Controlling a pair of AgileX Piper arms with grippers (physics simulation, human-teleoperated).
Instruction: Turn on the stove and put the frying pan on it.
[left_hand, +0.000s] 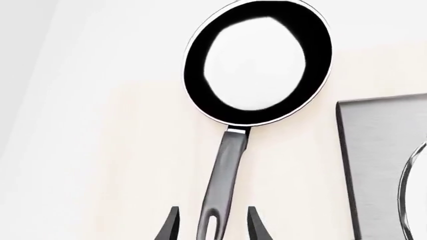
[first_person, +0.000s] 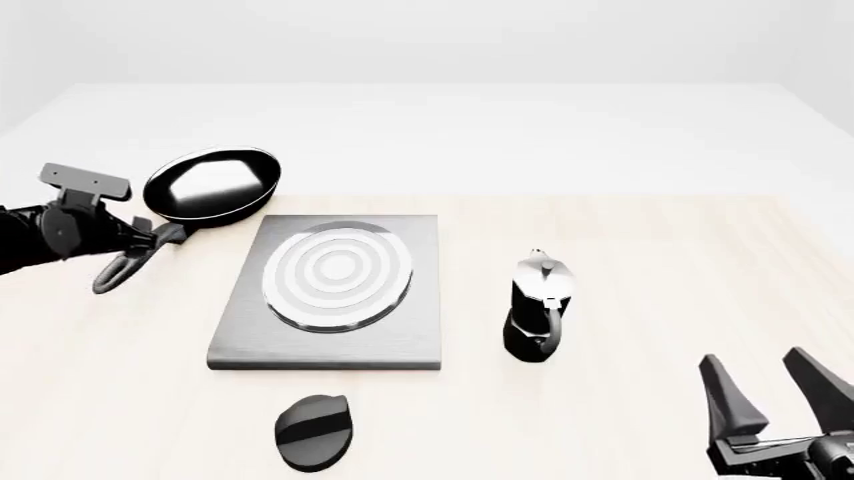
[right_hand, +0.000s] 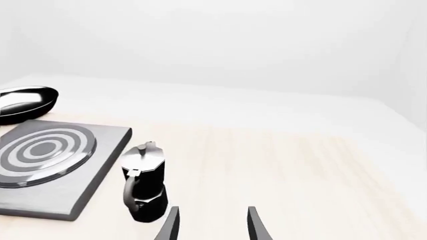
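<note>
**Left gripper lined up on the pan handle, pan off the stove**

Nearest thing is the right gripper, low at the near right corner, fingers spread wide with nothing between them. Just left of centre at the near edge sits the black oval knob, right in front of the stove.

The stove itself is the big dark-grey slab in the middle-left, ringed burner bare. The moka pot stands upright just to its right, not touching it.

Further back on the left, the left gripper has its fingers open on either side of the frying pan handle's end — not closed on it, going by the left wrist view. The pan sits on the table just past the stove's far left corner, handle pointing near-left.
</note>
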